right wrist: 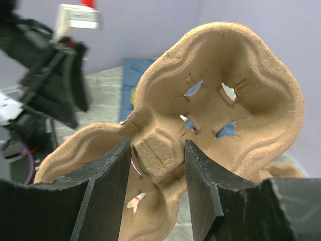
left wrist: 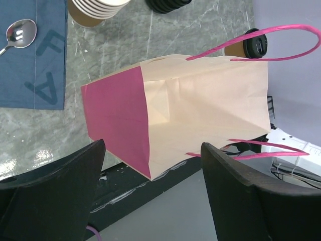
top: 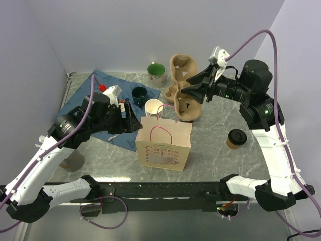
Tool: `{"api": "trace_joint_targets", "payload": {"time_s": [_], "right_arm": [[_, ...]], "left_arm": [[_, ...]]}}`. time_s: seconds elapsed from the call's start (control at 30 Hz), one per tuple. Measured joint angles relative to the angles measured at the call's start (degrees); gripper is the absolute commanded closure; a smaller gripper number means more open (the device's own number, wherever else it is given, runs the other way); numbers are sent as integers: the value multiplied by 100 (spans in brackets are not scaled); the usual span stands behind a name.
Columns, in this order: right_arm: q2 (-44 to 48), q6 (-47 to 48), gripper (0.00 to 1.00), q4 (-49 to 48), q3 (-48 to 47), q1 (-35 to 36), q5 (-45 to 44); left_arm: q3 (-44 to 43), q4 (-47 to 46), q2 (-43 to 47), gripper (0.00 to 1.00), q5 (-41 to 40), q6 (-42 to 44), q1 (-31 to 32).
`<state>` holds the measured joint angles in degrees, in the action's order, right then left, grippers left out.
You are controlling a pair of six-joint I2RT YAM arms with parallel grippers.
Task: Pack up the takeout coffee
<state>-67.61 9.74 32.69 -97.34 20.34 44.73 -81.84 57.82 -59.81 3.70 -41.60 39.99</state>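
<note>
The takeout coffee (top: 236,138), a brown cup with a black lid, stands on the table right of the paper bag (top: 165,143); in the left wrist view the coffee (left wrist: 251,45) peeks over the bag (left wrist: 200,100). My left gripper (top: 131,120) hangs open at the bag's left side, nothing between its fingers (left wrist: 75,170), with the bag's open mouth just beyond them. My right gripper (top: 188,90) is shut on the centre post of a brown pulp cup carrier (top: 183,70), holding it tilted above the bag's far side. In the right wrist view both jaws press that carrier (right wrist: 251,90).
A stack of lidless paper cups (top: 153,108) stands just behind the bag. A dark mug (top: 140,93) and a green mug (top: 156,73) sit near a blue cloth (top: 95,93). A spoon (left wrist: 20,32) lies on the cloth. Walls close the left, back and right.
</note>
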Motion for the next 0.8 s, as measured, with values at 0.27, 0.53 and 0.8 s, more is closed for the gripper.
{"api": "trace_joint_targets", "payload": {"time_s": [0.27, 0.53, 0.8], "right_arm": [[192, -111, 51, 111, 85, 1132, -1263], [568, 365, 51, 72, 463, 1635, -1364], [557, 1027, 51, -184, 754, 1641, -1534]], "left_arm": [[321, -153, 0, 28, -11, -4, 0], [376, -367, -70, 64, 15, 57, 0], [372, -490, -446, 77, -59, 450, 0]]}}
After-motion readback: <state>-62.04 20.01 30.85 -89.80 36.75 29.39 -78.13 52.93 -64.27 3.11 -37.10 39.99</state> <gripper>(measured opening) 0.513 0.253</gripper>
